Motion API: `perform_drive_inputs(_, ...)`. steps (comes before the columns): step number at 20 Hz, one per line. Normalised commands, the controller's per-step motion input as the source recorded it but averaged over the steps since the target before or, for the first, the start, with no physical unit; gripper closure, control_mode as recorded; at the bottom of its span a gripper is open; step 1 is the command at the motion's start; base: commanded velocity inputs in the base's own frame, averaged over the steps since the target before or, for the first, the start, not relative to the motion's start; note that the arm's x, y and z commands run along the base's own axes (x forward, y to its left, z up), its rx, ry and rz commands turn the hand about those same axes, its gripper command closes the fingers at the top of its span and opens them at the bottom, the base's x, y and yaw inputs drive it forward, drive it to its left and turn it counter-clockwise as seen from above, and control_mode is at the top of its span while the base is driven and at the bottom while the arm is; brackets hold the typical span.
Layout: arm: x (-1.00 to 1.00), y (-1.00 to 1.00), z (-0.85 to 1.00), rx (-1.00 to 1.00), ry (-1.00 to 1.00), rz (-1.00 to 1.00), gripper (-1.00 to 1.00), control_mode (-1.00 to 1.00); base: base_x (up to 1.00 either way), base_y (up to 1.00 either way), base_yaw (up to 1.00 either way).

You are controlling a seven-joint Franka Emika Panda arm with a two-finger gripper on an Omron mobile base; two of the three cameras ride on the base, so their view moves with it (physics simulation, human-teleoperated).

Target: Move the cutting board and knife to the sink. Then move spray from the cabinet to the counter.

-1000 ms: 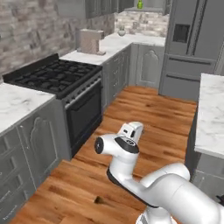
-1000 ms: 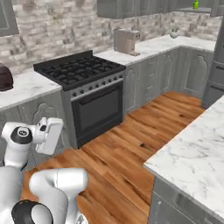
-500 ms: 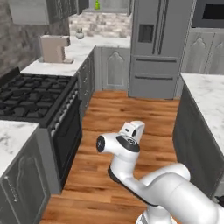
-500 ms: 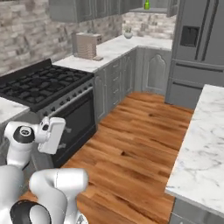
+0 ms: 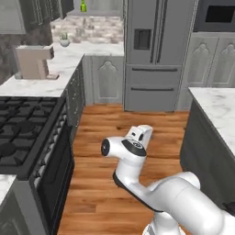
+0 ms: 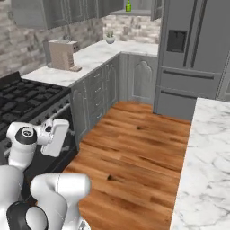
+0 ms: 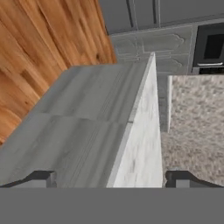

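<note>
A black stove (image 5: 25, 131) is seen at left, beside the marble counter (image 5: 69, 64) on which a tan appliance (image 5: 33, 61) stands. The green spray (image 5: 83, 5) is seen upright on the cabinet (image 5: 98, 12) shelf, high at the back, left of the grey fridge (image 5: 158, 50). The gripper (image 7: 111, 177) is spread wide, nothing held, above the floor beside an island.

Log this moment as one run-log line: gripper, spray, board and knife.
gripper: open, empty | spray: green bottle up on cabinet shelf, far end of kitchen | cutting board, knife: not located | arm: folded over wood floor
</note>
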Motion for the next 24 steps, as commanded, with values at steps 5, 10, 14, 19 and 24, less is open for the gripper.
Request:
perform_drive_inputs(5, 0.00, 0.00, 0.00, 0.00, 0.00, 0.00, -1.00, 1.00, 1.00, 0.03, -0.15)
perform_drive_inputs(10, 0.00, 0.00, 0.00, 0.00, 0.00, 0.00, -1.00, 1.00, 1.00, 0.40, -0.24)
perform_drive_inputs(14, 0.00, 0.00, 0.00, 0.00, 0.00, 0.00, -1.00, 1.00, 1.00, 0.45, -0.23)
perform_drive_inputs(19, 0.00, 0.00, 0.00, 0.00, 0.00, 0.00, -1.00, 1.00, 1.00, 0.12, -0.07)
perform_drive_inputs(24, 0.00, 0.00, 0.00, 0.00, 0.00, 0.00, -1.00, 1.00, 1.00, 0.17, 0.00)
